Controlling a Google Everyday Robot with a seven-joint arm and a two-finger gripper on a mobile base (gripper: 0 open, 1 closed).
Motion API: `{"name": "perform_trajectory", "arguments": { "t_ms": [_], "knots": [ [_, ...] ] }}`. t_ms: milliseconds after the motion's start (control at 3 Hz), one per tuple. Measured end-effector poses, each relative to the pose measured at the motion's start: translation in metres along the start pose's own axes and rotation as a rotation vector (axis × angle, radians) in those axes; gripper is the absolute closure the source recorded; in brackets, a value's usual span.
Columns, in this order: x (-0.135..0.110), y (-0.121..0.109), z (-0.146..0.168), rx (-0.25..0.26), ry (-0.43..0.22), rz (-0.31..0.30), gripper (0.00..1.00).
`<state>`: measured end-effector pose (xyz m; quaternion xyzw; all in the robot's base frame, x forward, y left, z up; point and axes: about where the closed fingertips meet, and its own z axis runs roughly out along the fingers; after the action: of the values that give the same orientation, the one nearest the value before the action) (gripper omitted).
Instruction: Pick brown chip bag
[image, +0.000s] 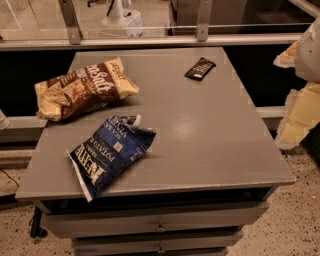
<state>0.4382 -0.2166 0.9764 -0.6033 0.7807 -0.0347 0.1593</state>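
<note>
The brown chip bag (82, 89) lies on its side at the back left of the grey table (210, 130). It is dark brown with cream-yellow ends and white lettering. My gripper (300, 112) shows as pale cream and white parts at the right edge of the view, beyond the table's right side. It is far from the brown bag and touches nothing on the table.
A dark blue chip bag (110, 152) lies at the front left and partly overhangs the table's front edge. A small flat black packet (200, 68) lies at the back right. A metal rail and glass wall (150, 40) run behind the table. Drawers (160, 222) sit below the tabletop.
</note>
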Motion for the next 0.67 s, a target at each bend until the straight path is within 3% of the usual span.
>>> {"name": "perform_trajectory", "arguments": {
  "t_ms": [333, 667],
  "knots": [
    [0.000, 0.000, 0.000, 0.000, 0.000, 0.000, 0.00],
    [-0.016, -0.007, 0.012, -0.021, -0.077, 0.006, 0.00]
  ]
}}
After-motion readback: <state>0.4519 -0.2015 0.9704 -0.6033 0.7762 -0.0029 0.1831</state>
